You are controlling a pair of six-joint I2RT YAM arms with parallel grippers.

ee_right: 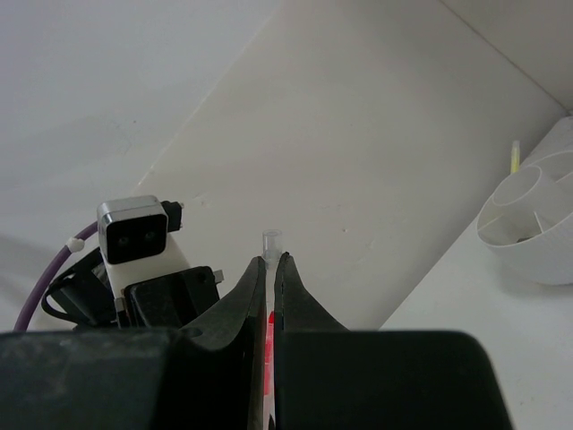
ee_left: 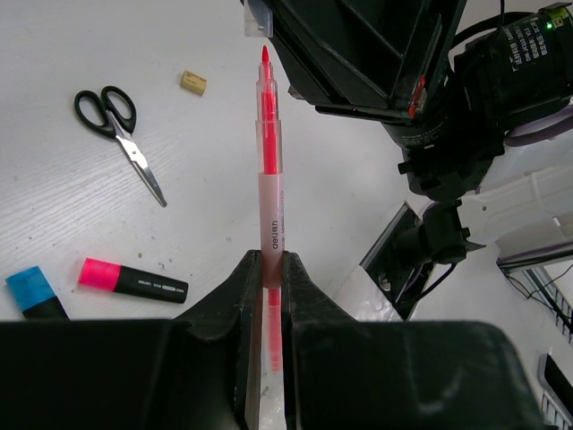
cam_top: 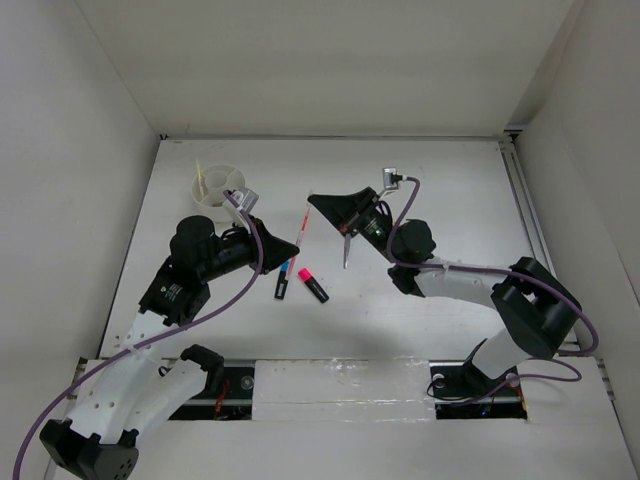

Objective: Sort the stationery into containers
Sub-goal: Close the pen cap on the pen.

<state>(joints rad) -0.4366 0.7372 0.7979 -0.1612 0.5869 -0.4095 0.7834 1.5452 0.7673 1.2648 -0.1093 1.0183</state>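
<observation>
Bowl (cam_top: 203, 196) stands at the far left of the bench (cam_top: 450, 180), with a pen (cam_top: 201, 178) propped in an outer compartment on its left side. At centre, off the surface, a second pen (cam_top: 304, 222) juts from the left claw (cam_top: 293, 247) toward the right claw (cam_top: 314, 202). That claw sits just beyond its tip, clamped on a cap (ee_right: 270, 238) (whether that pen's own is not established).

Nearer the arms, the left highlighter (cam_top: 283, 282) and right highlighter (cam_top: 314, 286) lie side by side, apart. Scissors (cam_top: 346, 250) lie to their right, partly under the right arm (cam_top: 450, 280). A block (ee_left: 192, 82) rests near the scissors' handles, not touching.
</observation>
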